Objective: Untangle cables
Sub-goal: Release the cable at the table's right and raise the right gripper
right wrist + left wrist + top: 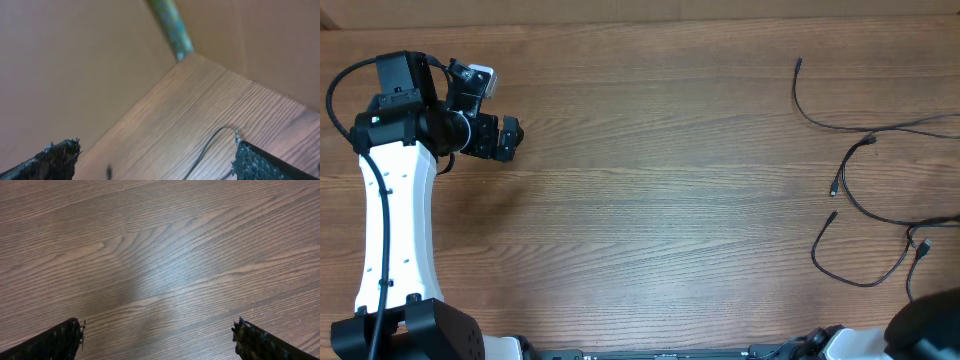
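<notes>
You see part of the worktop from the overhead camera, straight down and from far off. The left wrist camera looks down at bare wood, close, over the left end effector. The right wrist camera sits low over the right end effector, facing the worktop's corner and a wall. It shares the cables with the overhead view.

No text, label, brand, number or sign can be read in any view. Nothing legible is carried by the wooden table, the white arm housing at nine o'clock, or the cables at three o'clock.
</notes>
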`<state>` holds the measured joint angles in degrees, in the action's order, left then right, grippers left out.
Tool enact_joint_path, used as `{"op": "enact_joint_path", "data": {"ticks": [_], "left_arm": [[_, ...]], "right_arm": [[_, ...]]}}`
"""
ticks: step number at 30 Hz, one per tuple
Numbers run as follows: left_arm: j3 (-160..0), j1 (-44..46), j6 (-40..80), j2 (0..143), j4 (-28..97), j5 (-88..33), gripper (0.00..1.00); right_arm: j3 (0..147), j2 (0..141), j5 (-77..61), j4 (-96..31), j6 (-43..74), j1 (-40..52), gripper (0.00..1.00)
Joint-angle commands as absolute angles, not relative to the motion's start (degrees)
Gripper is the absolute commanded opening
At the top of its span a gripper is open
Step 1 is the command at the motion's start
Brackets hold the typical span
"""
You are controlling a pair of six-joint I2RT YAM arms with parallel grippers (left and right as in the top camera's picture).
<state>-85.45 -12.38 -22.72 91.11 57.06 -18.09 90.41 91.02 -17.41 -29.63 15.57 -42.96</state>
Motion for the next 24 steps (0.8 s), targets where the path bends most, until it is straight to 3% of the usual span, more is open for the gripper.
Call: {"op": "enact_joint_path", "data": {"ticks": [1, 15, 24], "left_arm": [[-85.97, -12.32, -23.77, 91.53, 56.95, -19.09, 1.0], [-85.97, -12.32, -23.77, 91.53, 56.95, -19.09, 1.0], [-85.97, -12.32, -23.77, 91.53, 56.95, -19.09, 0.99]], "right_arm": [[90.78, 85.54, -19.73, -31.73, 11.38, -38.11, 1.0], [90.76, 79.61, -0.82, -48.51, 1.41, -8.51, 1.0], [90.76, 79.64, 5.06, -52.99, 1.43, -1.23, 1.0]]}}
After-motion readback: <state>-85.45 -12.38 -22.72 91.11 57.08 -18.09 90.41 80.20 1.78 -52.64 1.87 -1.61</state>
